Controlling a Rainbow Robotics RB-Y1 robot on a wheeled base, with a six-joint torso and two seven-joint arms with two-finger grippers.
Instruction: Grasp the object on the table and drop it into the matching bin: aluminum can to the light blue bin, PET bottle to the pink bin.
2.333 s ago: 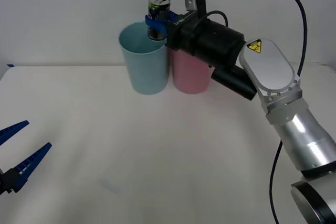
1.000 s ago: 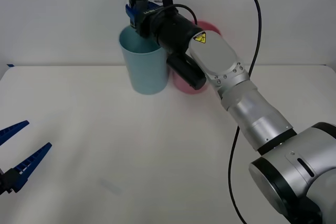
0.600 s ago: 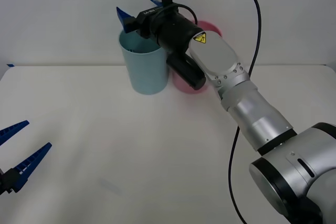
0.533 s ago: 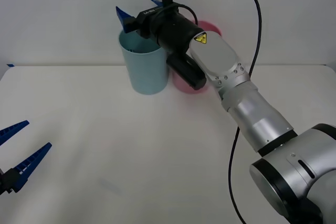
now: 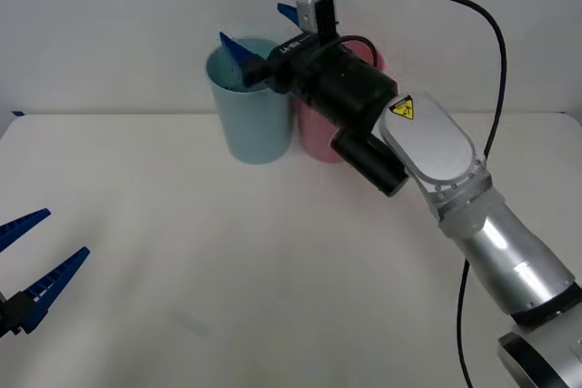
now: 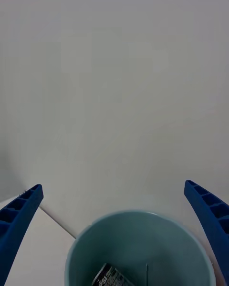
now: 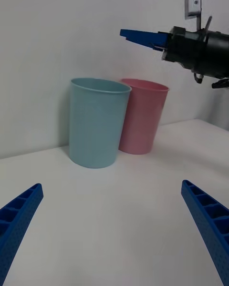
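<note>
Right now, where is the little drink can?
In the right wrist view, the small dark grey can lies inside the tall light blue plastic bin, at its bottom.

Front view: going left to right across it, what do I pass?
Left tool at the near left edge → light blue bin → right tool above the bins' rims → pink bin.
</note>
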